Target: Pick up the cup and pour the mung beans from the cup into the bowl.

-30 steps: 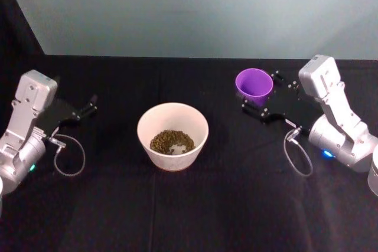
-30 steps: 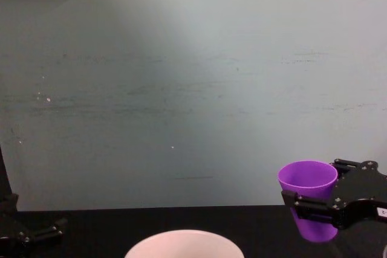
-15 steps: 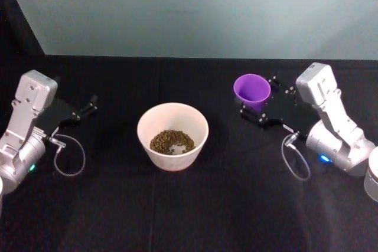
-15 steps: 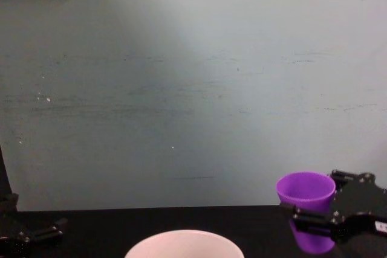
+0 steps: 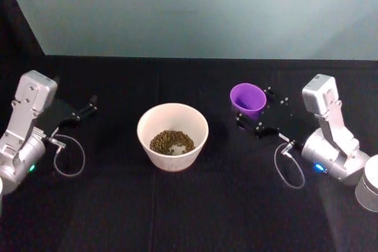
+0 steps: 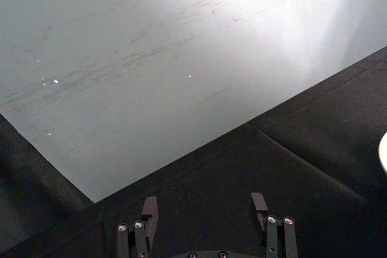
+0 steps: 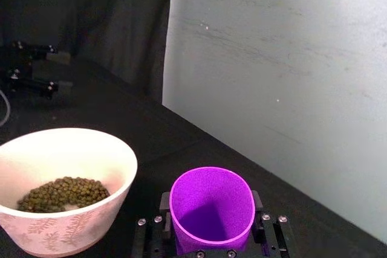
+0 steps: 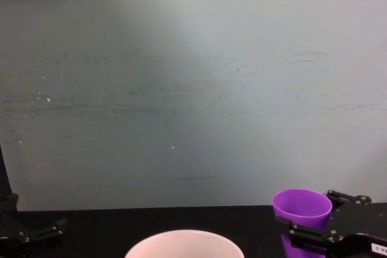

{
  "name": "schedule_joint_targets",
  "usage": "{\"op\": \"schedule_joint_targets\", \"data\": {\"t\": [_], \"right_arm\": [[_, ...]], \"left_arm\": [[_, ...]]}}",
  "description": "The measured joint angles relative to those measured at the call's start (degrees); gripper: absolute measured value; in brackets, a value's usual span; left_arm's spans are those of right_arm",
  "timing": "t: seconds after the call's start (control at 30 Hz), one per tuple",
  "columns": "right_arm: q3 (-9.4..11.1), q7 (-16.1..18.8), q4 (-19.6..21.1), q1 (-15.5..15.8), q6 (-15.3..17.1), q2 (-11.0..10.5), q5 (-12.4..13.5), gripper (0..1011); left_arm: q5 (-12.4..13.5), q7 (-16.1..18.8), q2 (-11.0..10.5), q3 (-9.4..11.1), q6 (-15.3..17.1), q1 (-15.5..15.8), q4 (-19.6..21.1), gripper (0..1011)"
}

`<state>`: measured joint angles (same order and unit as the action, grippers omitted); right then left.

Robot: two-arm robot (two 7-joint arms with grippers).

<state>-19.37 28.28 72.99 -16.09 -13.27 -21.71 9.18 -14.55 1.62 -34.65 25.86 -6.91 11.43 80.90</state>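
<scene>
The purple cup stands upright to the right of the bowl, low over the black table, with my right gripper shut on it. In the right wrist view the cup sits between the two fingers and its inside looks bare. The chest view has the cup at the lower right in the gripper. The white bowl at the table's middle holds the mung beans. My left gripper rests open at the far left, nothing between its fingers.
A black cloth covers the table and a pale green wall runs along its back edge. Loose cables hang at each wrist. Between bowl and cup lies a hand's width of bare cloth.
My right gripper has come down with the cup held upright. The left arm and the bowl stayed put.
</scene>
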Motion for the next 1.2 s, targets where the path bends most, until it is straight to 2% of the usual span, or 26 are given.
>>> {"op": "schedule_joint_targets", "data": {"t": [0.2,0.5,0.67,1.2], "right_arm": [[0.1,2.3,-3.2,-0.4,-0.9,0.8,3.9,732],[0.5,3.9,-6.3,-0.4,-2.4,1.4,7.3,732],[0.3,4.3,-7.7,-0.4,-3.2,1.6,8.0,732],[-0.3,4.4,-8.7,-0.5,-4.0,1.5,8.0,732]], "left_arm": [[0.0,0.0,0.0,0.0,0.0,0.0,0.0,1000],[0.0,0.0,0.0,0.0,0.0,0.0,0.0,1000],[0.0,0.0,0.0,0.0,0.0,0.0,0.0,1000],[0.0,0.0,0.0,0.0,0.0,0.0,0.0,1000]]}}
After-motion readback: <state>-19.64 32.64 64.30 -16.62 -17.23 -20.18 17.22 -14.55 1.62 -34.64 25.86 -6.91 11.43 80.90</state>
